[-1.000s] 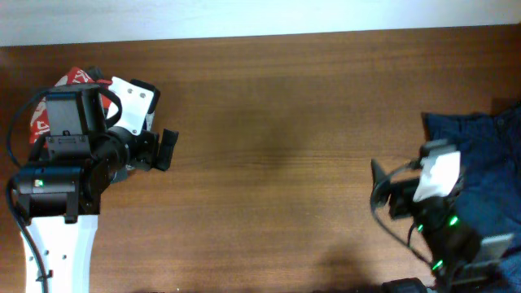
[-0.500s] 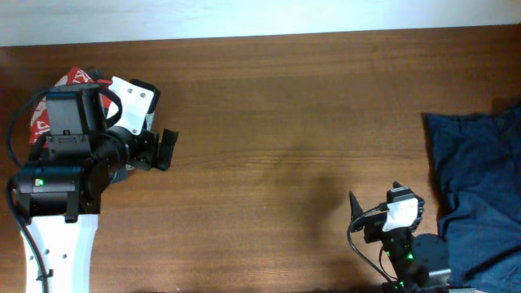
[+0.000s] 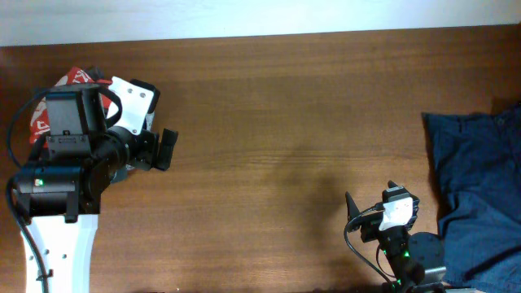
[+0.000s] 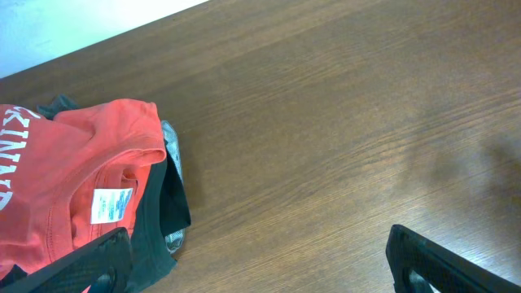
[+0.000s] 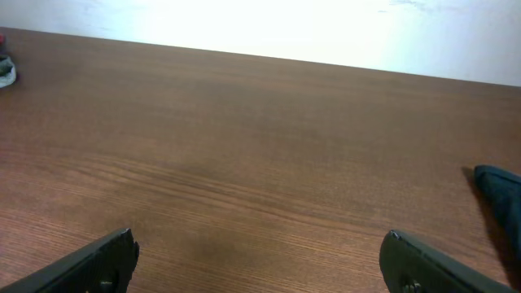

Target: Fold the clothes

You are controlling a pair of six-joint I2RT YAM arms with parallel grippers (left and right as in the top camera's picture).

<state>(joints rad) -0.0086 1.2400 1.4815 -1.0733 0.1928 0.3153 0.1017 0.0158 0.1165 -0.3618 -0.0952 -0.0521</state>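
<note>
Left gripper (image 3: pixel 167 149) hangs over the wood with its fingers spread wide and nothing between them, just right of a pile of clothes at the far-left corner of the table (image 3: pixel 277 98). An orange-red T-shirt (image 4: pixel 73 179) with white lettering tops the pile, its collar label showing. It lies over a black garment (image 4: pixel 163 216), and a sliver of grey garment (image 4: pixel 172 142) peeks out at the pile's right edge. Across the table, the right gripper (image 3: pixel 355 213) sits low by the near edge, right of centre, its fingers equally wide apart and holding nothing. A navy blue garment (image 3: pixel 476 179) lies crumpled to its right, apart from the fingers and running out of the overhead view at the right and bottom. A broad stretch of brown wood separates the pile from the navy fabric, well apart at opposite ends. The table's far edge runs straight along a white strip (image 3: pixel 260 16) at the top of the overhead view.
</note>
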